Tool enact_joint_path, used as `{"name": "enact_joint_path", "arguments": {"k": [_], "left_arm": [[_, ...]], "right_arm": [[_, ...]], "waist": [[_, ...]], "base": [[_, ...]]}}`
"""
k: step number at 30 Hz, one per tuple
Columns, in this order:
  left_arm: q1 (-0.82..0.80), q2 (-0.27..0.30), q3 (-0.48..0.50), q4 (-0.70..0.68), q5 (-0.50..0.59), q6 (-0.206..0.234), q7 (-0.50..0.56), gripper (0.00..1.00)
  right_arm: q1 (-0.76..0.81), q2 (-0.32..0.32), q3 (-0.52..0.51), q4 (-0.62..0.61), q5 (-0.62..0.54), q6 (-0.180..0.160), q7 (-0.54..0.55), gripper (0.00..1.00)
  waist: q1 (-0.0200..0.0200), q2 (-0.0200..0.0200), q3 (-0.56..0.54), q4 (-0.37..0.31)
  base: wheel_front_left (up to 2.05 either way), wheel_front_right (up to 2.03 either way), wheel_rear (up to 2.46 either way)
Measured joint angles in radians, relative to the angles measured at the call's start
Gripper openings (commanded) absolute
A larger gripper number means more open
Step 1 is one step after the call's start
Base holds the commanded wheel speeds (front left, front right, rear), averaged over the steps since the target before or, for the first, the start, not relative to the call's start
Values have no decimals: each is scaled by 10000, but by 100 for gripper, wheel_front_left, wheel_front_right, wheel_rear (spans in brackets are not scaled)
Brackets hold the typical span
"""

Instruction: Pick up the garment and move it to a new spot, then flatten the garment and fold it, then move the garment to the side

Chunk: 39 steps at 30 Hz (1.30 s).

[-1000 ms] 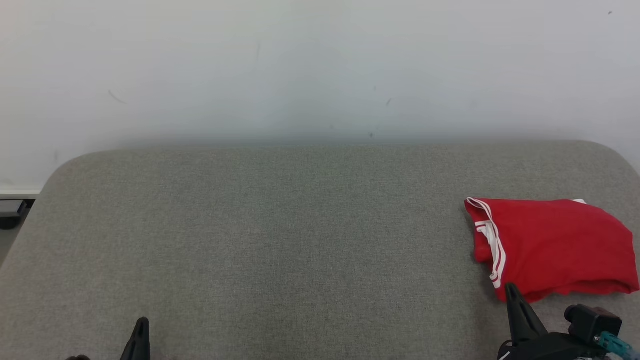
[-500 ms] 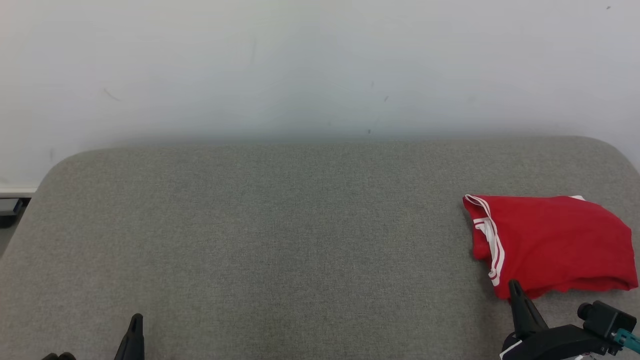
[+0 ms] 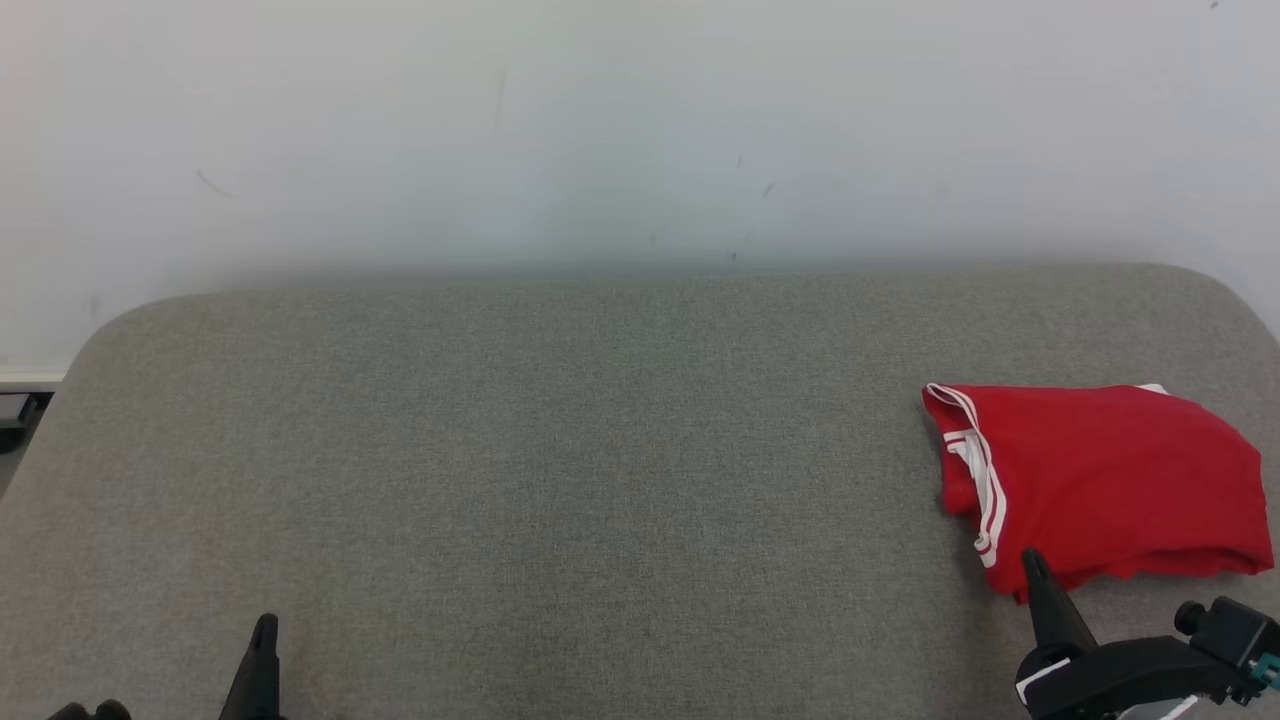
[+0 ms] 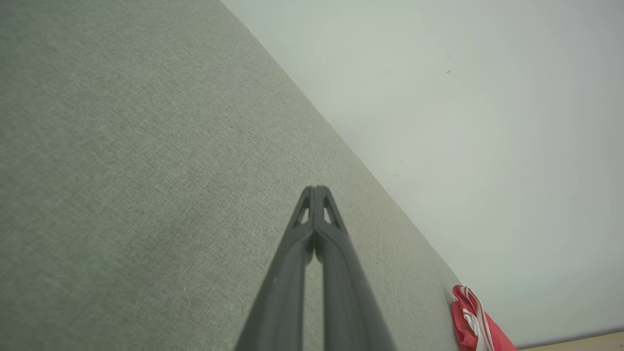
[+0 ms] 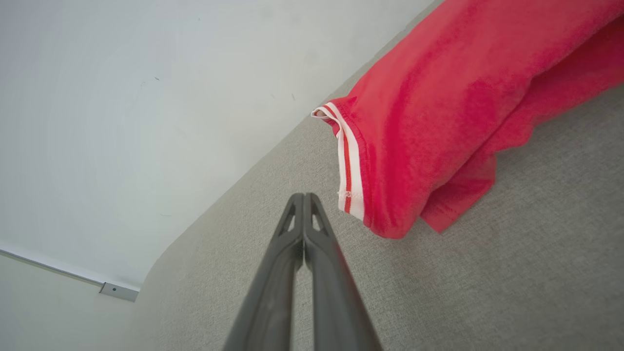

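Observation:
The garment (image 3: 1100, 478) is red with white-striped trim and lies folded at the right side of the grey padded table (image 3: 600, 450). In the right wrist view the garment (image 5: 438, 112) spreads across the upper right. It peeks in at the lower right of the left wrist view as a red bundle (image 4: 470, 321). My right gripper (image 3: 1033, 562) is shut, its tip just off the garment's near left corner, holding nothing. In its own view the right gripper (image 5: 303, 196) points past the striped hem. My left gripper (image 3: 264, 625) is shut and empty at the lower left, over bare table (image 4: 122, 170), tips (image 4: 316, 188) together.
A pale wall (image 3: 640, 130) runs behind the table's far edge. The table corners are rounded. At the far left, beyond the table edge, a strip of floor with a dark object (image 3: 12, 410) shows. A wide bare stretch of grey table lies between the two grippers.
The head camera has tilted, shifting the whole picture upward. Both grippers have moved a little away from the bottom edge. The garment lies as before.

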Motion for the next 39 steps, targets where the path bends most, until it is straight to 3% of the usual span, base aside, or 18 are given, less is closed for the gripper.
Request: {"name": "enact_joint_path", "arguments": {"k": [39], "left_arm": [[-829,-823,1440,665,-4700,-884,1319,0]], "right_arm": [[-625,109,-546,253,5390,437,1034,0]], "waist": [[-1,0,281,-176]], "base": [[0,0,0]]}}
